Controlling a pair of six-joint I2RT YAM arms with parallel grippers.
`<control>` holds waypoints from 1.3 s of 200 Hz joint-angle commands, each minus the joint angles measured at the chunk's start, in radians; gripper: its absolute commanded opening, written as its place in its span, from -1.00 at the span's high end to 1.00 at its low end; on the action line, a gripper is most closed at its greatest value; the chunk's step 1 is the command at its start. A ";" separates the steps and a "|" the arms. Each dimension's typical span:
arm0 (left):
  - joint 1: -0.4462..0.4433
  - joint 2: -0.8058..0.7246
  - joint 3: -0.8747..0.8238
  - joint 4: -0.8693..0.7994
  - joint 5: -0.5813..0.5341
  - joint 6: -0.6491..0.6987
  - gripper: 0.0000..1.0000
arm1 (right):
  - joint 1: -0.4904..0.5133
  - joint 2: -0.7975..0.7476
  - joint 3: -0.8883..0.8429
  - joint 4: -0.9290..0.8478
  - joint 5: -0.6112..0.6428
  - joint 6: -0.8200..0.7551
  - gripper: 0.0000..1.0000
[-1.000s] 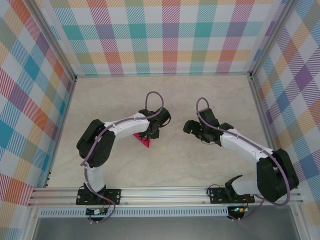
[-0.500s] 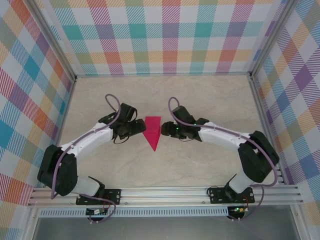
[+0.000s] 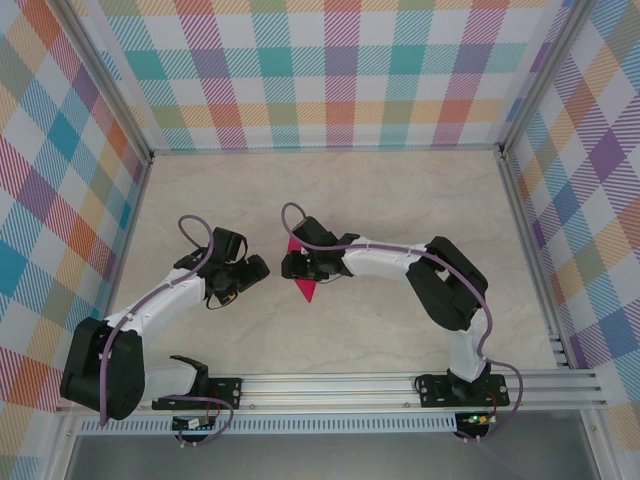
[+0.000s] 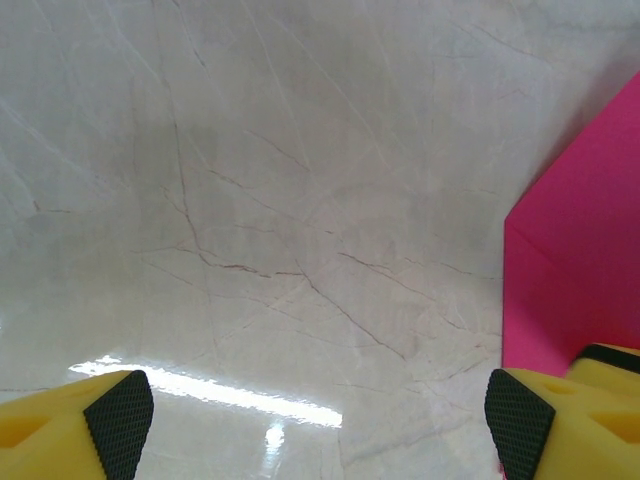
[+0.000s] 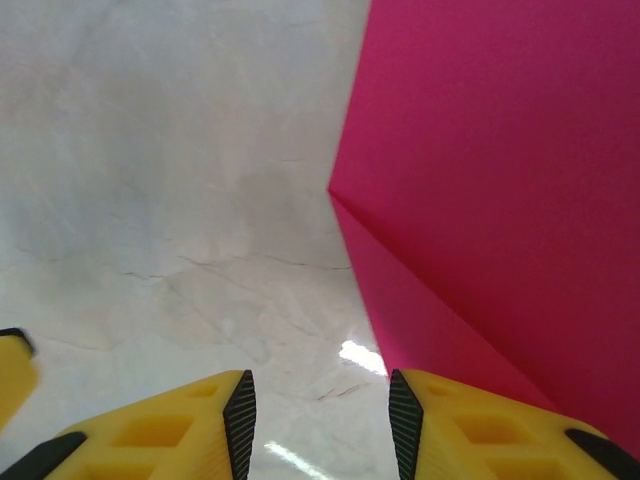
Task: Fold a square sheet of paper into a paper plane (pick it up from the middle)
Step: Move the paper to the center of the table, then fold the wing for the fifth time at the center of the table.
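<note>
The left gripper (image 3: 258, 268) hangs left of centre frame, jaws spread wide around bare table (image 3: 400, 200). Just right of it, the right gripper (image 3: 292, 266) sits over the paper plane (image 3: 306, 289) (a magenta dart, tip pointing down-frame). Its jaws stand narrowly parted with only tabletop between them, one finger (image 5: 480, 435) overlapping the paper's edge.

I see my left gripper (image 3: 250, 272) spread wide at centre-left; my right gripper (image 3: 293, 265), jaws half apart, faces it.
</note>
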 commanded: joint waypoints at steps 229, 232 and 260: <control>-0.093 0.115 -0.076 0.448 0.370 -0.085 -0.97 | -0.123 -0.232 -0.322 0.115 -0.022 0.073 0.19; -0.096 0.120 -0.074 0.452 0.372 -0.087 -0.97 | -0.123 -0.228 -0.322 0.112 -0.021 0.074 0.19; -0.116 0.157 -0.066 0.494 0.397 -0.098 -0.87 | -0.135 -0.211 -0.337 0.111 -0.027 0.085 0.21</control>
